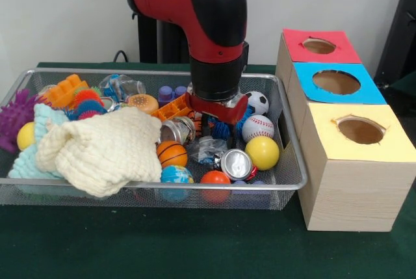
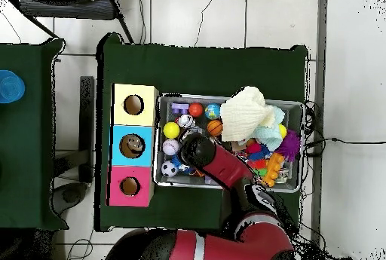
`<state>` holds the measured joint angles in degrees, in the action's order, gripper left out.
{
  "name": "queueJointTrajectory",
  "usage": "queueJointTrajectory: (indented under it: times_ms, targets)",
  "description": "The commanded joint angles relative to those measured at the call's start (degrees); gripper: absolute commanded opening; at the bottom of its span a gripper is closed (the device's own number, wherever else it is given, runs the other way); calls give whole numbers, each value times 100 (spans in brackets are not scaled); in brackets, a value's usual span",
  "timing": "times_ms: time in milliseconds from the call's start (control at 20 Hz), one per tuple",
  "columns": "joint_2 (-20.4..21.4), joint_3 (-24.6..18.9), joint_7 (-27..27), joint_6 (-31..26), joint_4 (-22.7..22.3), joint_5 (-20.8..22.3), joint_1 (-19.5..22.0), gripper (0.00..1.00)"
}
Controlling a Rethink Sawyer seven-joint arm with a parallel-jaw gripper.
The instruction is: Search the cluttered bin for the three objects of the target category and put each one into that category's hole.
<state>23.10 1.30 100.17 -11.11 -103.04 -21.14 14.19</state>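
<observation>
The wire mesh bin [image 1: 149,186] sits on the green table, full of clutter; it also shows in the overhead view [image 2: 226,97]. A clear wrinkly bottle with a bluish label [image 1: 122,86] lies at the bin's back left. Another crumpled clear bottle [image 1: 209,149] lies near the middle, just in front of my gripper. My gripper [image 1: 218,128] is down in the clutter at the bin's middle right, among a blue spiky toy and a metal can [image 1: 175,129]. The arm hides it in the overhead view. A third bottle does not show in the bin.
A cream knitted cloth [image 1: 104,149] covers the bin's front left. Balls [image 1: 262,153] and a shiny can [image 1: 235,164] lie at the front right. A wooden box beside the bin has red [image 1: 318,45], blue [image 1: 336,82] and yellow [image 1: 361,129] holes. Something pale shows inside the blue hole [image 2: 133,145].
</observation>
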Motion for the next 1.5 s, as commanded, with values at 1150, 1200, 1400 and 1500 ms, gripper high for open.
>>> queueJointTrajectory:
  times_ms: [1150, 1200, 1400, 1500]
  targets:
    - [-276, 135, 913, 240, 321, 75, -104, 0]
    - [-259, 143, 907, 224, 297, 85, -120, 0]
    - [-294, 284, 805, -55, 449, 102, -226, 100]
    - [-286, 349, 794, -222, 517, 80, -264, 100]
